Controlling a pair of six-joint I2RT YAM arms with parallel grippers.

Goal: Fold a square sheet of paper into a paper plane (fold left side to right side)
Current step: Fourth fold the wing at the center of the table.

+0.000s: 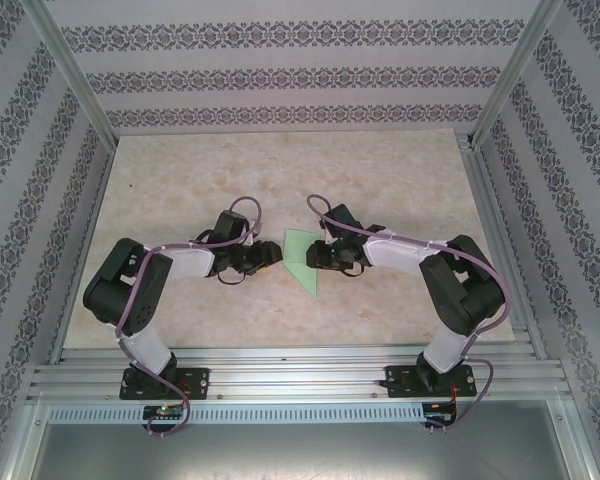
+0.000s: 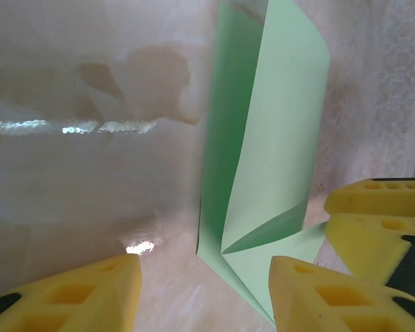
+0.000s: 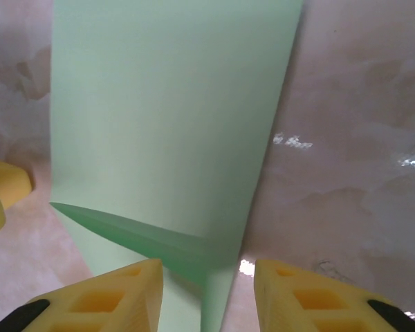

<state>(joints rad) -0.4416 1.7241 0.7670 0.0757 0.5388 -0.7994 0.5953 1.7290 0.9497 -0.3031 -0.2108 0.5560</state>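
The green paper lies on the tabletop between the two pincers. It is wide at its far end and narrows to a point toward the arm bases. The left pincer sits just beside its left edge, and the right pincer just beside its right edge. Both are spread.

In the left wrist view, the left pincer's yellow fingers stand well apart. The paper's near end lies just beside one of them, and one long flap curls up off the tabletop.

In the right wrist view, the paper's narrow end runs into the gap between the right pincer's fingers, unpinched, with bare tabletop showing beside it. A darker fold pocket shows near that end.
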